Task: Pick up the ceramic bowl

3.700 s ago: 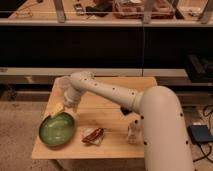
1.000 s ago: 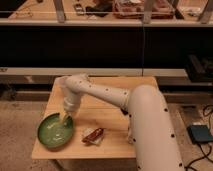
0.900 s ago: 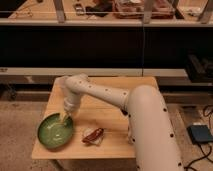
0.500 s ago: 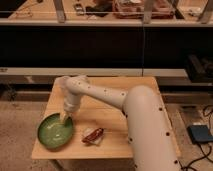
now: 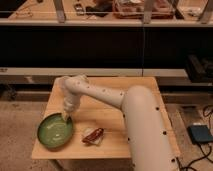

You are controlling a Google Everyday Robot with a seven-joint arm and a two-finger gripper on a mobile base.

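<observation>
The ceramic bowl is a wide, shallow green dish with a darker rim. It sits at the front left of the wooden table. My white arm reaches across from the right and bends down to it. My gripper is at the bowl's far right rim, right at its edge. I can see the fingertips where they meet the rim.
A red-brown snack packet lies just right of the bowl. The table's front edge is close below the bowl. A dark shelf unit stands behind the table. A dark box with a cable lies on the floor at right.
The gripper has come down to the bowl's far right rim. In the last second the gripper has been closing and the bowl has barely moved.
</observation>
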